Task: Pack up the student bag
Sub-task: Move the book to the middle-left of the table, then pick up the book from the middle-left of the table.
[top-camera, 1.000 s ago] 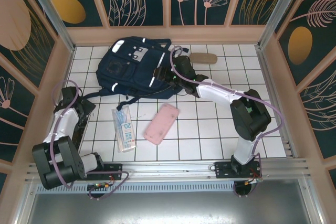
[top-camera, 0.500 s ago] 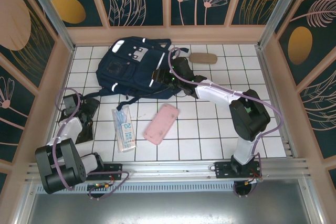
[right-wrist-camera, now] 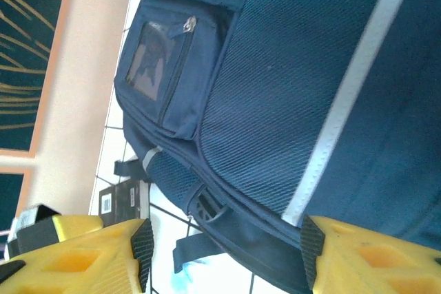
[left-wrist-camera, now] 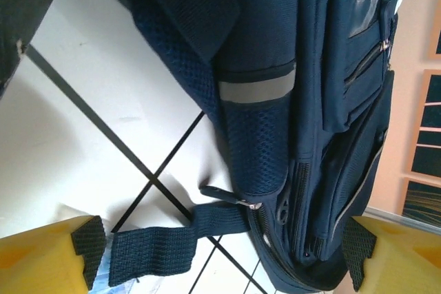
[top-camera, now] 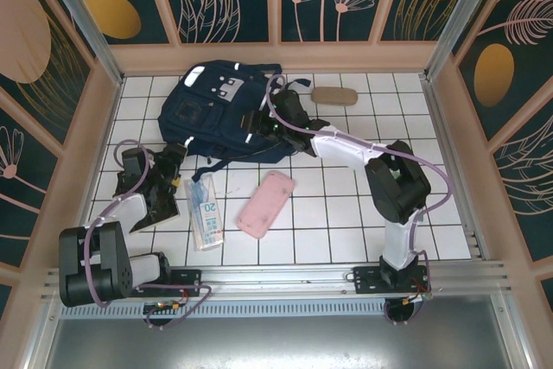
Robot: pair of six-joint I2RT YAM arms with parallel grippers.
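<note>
At the near part of the table point(top-camera: 346, 213), about 8 o'clock from its middle, our left claw point(left-wrist-camera: 220, 249) sits low with its jaws wide apart and nothing clamped. A loose webbing strap point(left-wrist-camera: 172, 246) and the bottom corner of the student bag point(top-camera: 216, 110) lie just ahead of its pads. Near 6 o'clock lie a pink pouch point(top-camera: 266, 203) and a packet printed "20" point(top-camera: 206, 212), both apart from the bag. Farther out, around 11 o'clock, the bag lies flat, with our right claw point(right-wrist-camera: 224, 239) over its right-hand part. That claw's jaws stand apart above the bag's upper face, and we see no pinch. Beyond, near 1 o'clock, rests a brown case point(top-camera: 334, 95). We judge the bag soft and floppy. It will likely sag and fold when lifted from one point, and it looks light, slack and in no way fragile. The woven cloth should give the pads good purchase. We would take hold of stitched webbing or a stiff seam beside a zip, not the mesh side pocket point(left-wrist-camera: 255, 149), which would stretch.
</note>
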